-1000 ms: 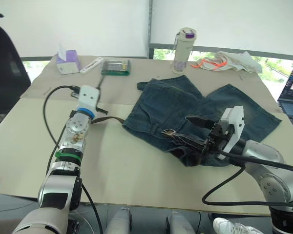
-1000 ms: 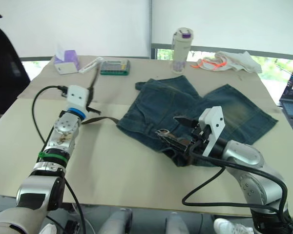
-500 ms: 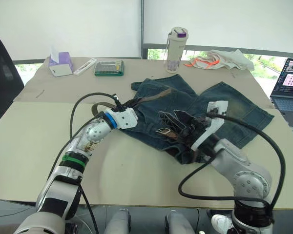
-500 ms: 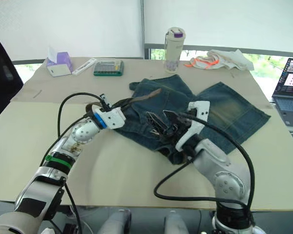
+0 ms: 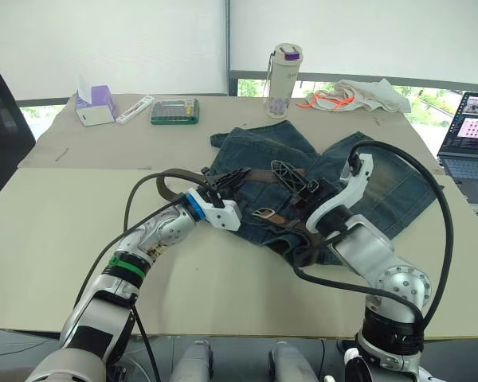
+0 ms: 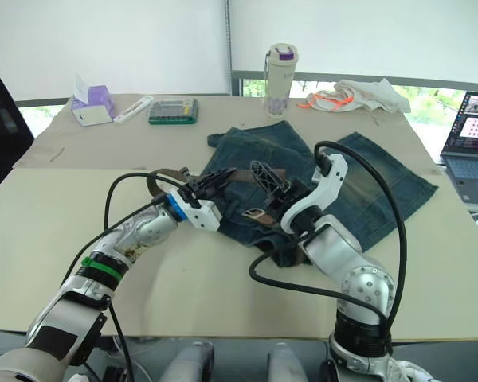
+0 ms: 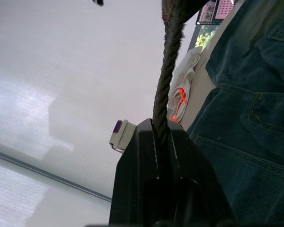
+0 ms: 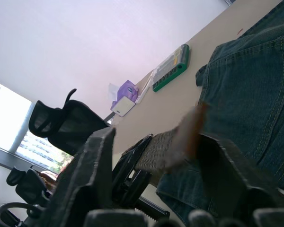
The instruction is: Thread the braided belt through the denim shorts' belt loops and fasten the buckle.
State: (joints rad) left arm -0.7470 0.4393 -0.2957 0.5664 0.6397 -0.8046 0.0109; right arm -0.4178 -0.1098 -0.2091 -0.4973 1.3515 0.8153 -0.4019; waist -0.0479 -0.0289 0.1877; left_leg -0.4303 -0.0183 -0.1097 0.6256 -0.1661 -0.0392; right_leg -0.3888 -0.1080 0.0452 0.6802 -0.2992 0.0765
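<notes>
Left end effector [image 5: 233, 177] clamps braided belt [image 5: 259, 172] over denim shorts [image 5: 398, 187]; right end effector [image 5: 291, 177] wide, straddling belt.

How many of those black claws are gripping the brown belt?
1 for sure: the left gripper is shut on the braided belt over the denim shorts. The right gripper is open, the belt's tip between its fingers.

The denim shorts [image 5: 386, 187] are heavy matt cloth, faded to a yellowish wash in patches, and the braided belt [image 7: 169, 71] pinched between the left gripper [image 5: 233, 178]'s matt black plastic fingers is a rough, ropey weave. Just beside the right gripper [image 5: 291, 177], the buckle [image 5: 264, 213] looks like shiny silver metal. Table [image 5: 56, 239] under it all is a smooth matt beige sheet.
</notes>
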